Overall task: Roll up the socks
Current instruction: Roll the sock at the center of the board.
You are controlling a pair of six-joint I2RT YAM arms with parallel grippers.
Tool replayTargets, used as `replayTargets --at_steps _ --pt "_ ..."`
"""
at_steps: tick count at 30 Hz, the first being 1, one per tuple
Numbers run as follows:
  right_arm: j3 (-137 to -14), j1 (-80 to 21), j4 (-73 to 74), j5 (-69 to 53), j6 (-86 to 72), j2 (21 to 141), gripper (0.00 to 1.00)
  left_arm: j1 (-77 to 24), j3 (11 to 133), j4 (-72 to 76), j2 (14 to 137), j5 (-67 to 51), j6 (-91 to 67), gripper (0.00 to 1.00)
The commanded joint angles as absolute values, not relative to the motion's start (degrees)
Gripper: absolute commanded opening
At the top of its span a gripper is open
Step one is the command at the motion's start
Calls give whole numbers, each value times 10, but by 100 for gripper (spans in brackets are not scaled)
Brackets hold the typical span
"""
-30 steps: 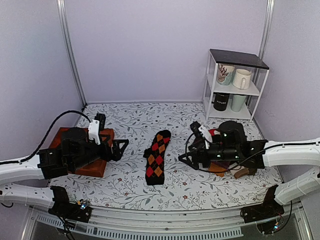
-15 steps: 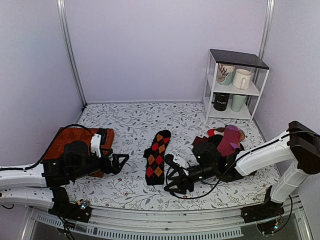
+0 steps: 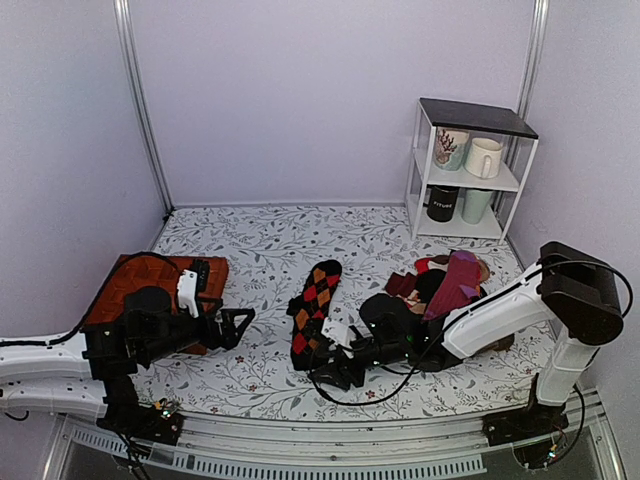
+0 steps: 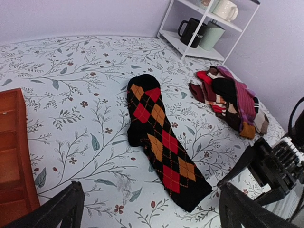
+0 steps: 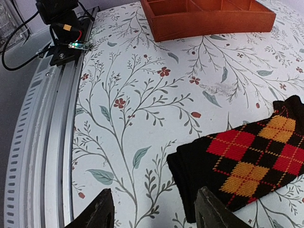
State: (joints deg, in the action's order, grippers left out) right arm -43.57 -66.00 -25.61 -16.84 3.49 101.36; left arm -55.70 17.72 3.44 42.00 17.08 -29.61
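1. Tabletop (image 3: 250, 240): floral-patterned; carries all items.
2. Socks (image 3: 314, 312): lie flat at mid-tabletop, apparently one on the other, long axis running from the near edge toward the far wall.
3. Right tool (image 3: 322, 376): fingers spread, empty, low at the socks' near end. This arm is the nearer.
4. Left tool (image 3: 236, 326): fingers spread, empty, well apart to the socks' left.
5. Black mug (image 3: 441, 204): lettering too small to read.

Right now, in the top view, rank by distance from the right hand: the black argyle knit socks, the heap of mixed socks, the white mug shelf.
1. Black argyle knit socks, beside the right hand, centre.
2. Heap of mixed socks, right side.
3. White mug shelf, far right corner.
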Motion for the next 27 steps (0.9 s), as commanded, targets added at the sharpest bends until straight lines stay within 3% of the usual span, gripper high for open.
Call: replayTargets --at_steps 1,5,27 --pt "-459 -662 -278 -145 69 1052 58 -551 166 57 419 182 -289 99" --pt "-462 -662 -279 -132 82 1065 50 -551 170 60 430 172 -284 100" --pt "-413 -662 -288 -32 77 1104 32 -550 173 104 478 103 -252 88"
